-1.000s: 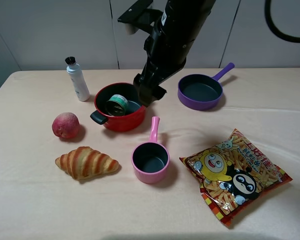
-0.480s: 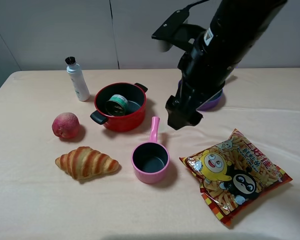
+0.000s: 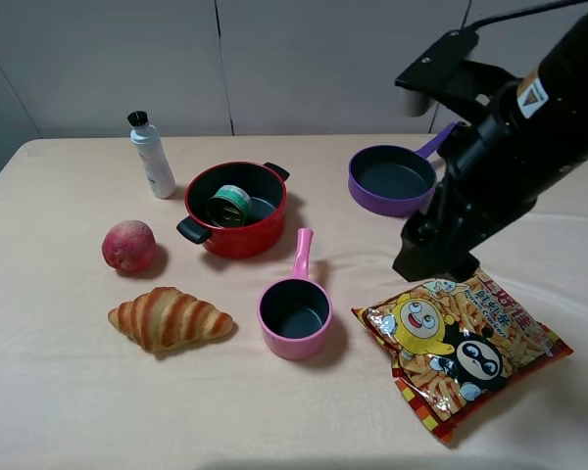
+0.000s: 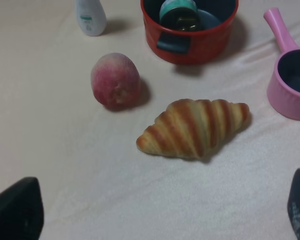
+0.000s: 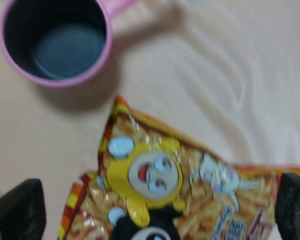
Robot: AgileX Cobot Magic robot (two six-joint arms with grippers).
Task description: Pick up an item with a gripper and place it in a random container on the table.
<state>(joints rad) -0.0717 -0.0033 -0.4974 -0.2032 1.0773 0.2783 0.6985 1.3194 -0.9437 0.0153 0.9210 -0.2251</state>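
From above, the tin can is lying inside the red pot while the right gripper is hanging over the snack bag; its wrist view is showing jaws wide, empty, so lifting straight clear seems safest.

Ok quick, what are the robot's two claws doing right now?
Left gripper: open, holding nothing.
Right gripper: open, holding nothing.
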